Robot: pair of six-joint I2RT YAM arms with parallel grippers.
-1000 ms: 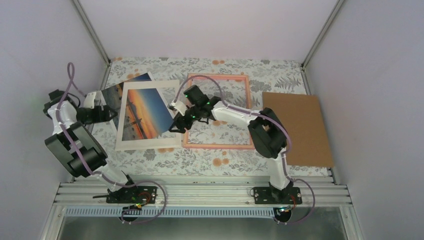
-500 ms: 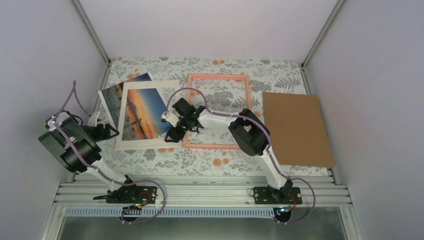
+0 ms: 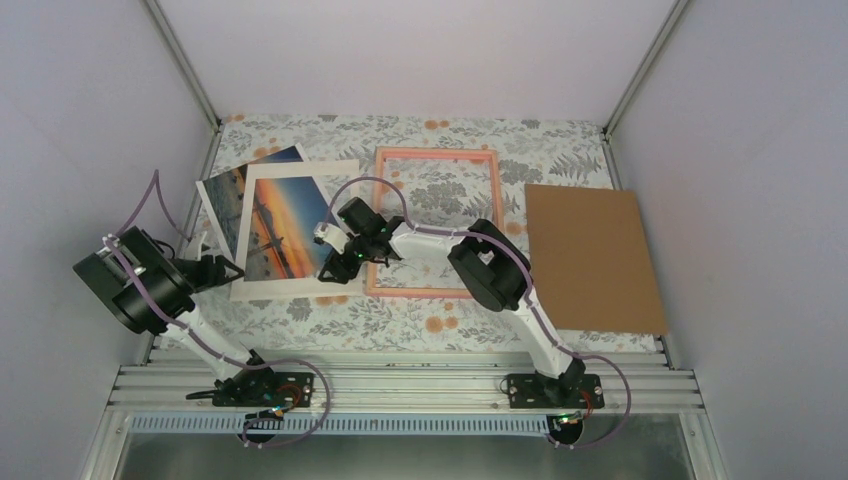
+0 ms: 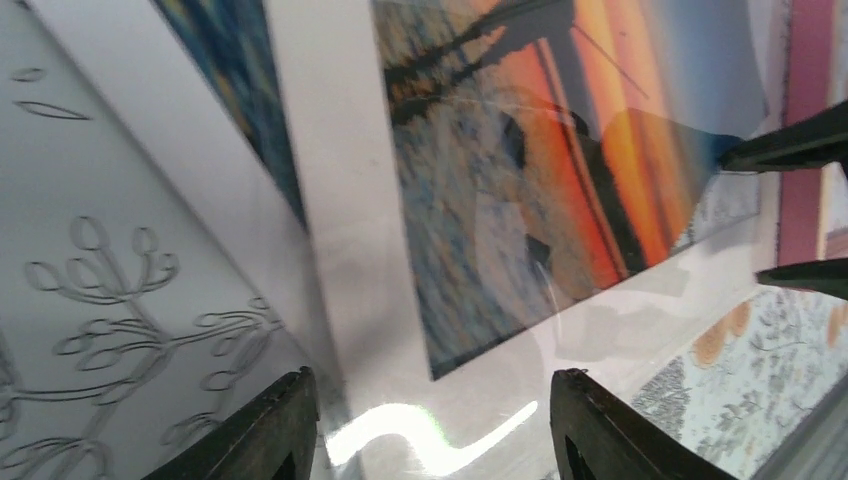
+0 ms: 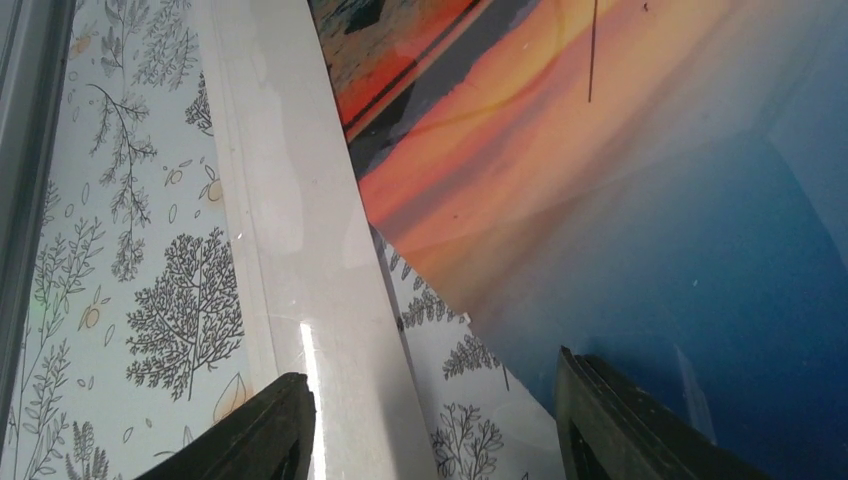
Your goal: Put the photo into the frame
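Observation:
The photo (image 3: 290, 225), a glossy sunset print, lies under the cream-white mat board (image 3: 300, 287), left of the pink frame (image 3: 436, 292). My left gripper (image 3: 226, 271) is open and empty at the mat's near left corner; in the left wrist view (image 4: 445, 430) its fingers straddle the mat. My right gripper (image 3: 334, 268) is open at the mat's near right corner; in the right wrist view (image 5: 430, 430) one finger is by the mat strip (image 5: 300, 250), the other by the photo's blue corner (image 5: 680, 300). Whether it touches the photo, I cannot tell.
Part of the photo sticks out from under the mat at the left. A brown backing board (image 3: 595, 255) lies right of the frame. Grey walls close in on both sides. The frame's pink edge (image 4: 805, 100) and right fingers (image 4: 790, 150) show in the left wrist view.
My left gripper drew back from the photo's left edge to the mat's near left corner. My right gripper moved left and nearer, off the frame's left edge to the mat's near right corner.

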